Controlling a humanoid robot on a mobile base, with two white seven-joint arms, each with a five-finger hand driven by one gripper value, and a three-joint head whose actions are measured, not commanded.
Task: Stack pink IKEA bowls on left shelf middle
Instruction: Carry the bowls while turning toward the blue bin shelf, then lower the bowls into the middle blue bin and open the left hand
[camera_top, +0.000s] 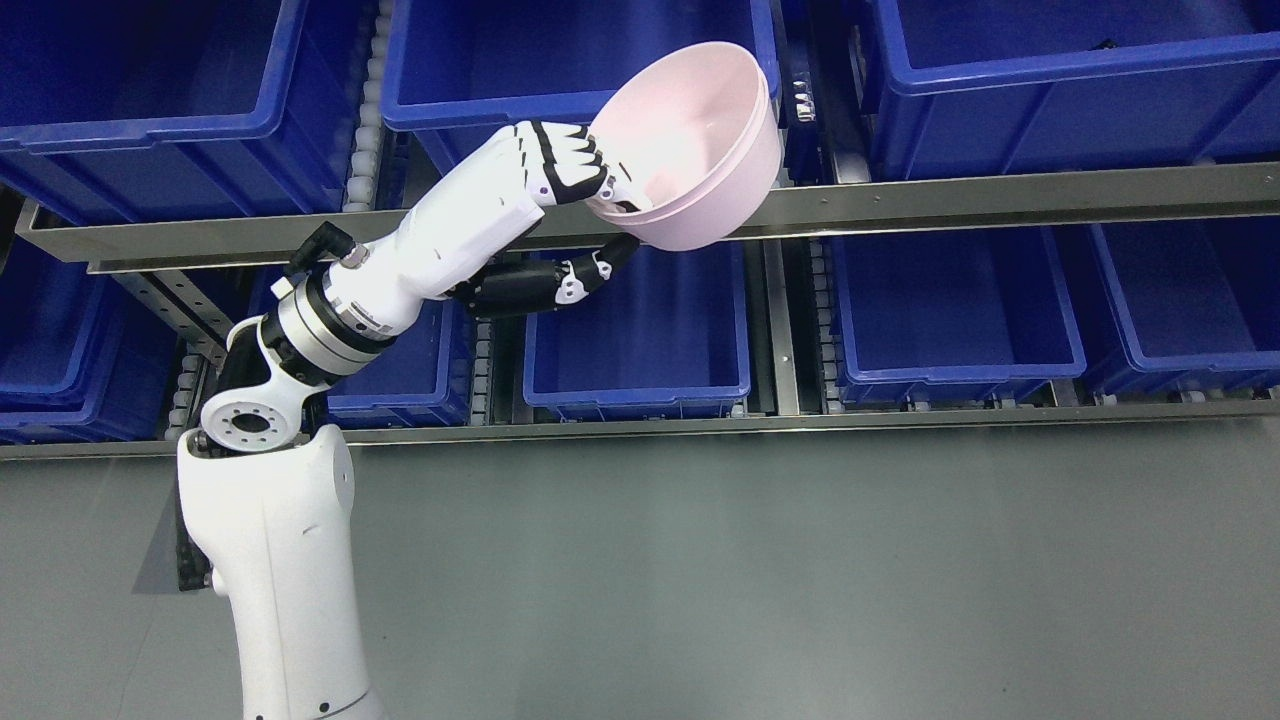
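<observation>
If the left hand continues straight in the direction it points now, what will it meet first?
The left hand, holding the pink bowl, points up and right. The bowl would probably reach the upper middle blue bin first, though depth is unclear from this one view.

No text, label, brand, number or sign can be read on anything in the head view.
</observation>
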